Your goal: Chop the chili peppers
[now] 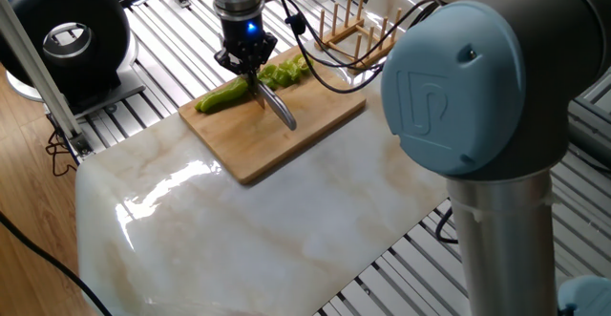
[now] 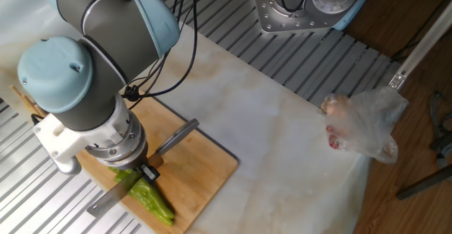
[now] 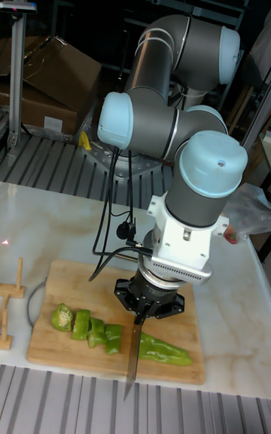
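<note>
In the tall fixed view, a row of cut green pieces [image 3: 89, 327] lies on the left half of the cutting board [image 3: 68, 276], and the uncut rest of the pepper [image 3: 164, 349] lies to the right with its tapered tip pointing right. Between them stands the knife [image 3: 131, 359], held by the gripper [image 3: 144, 306], which is closed on the blade's spine just ahead of the handle; the blade points toward the board's near edge, so it crosses the pepper's long axis at about a right angle. The blade sits just at the cut end of the remaining pepper, so the next slice likely calls for a small shift to the right along the pepper before pressing down. The board rests on a pale marble-look slab [image 1: 286, 230] set over a slatted metal table [image 2: 339, 64]. Farther right, a plastic bag [image 2: 364, 124] lies at the slab's edge, well apart from the board.
</note>
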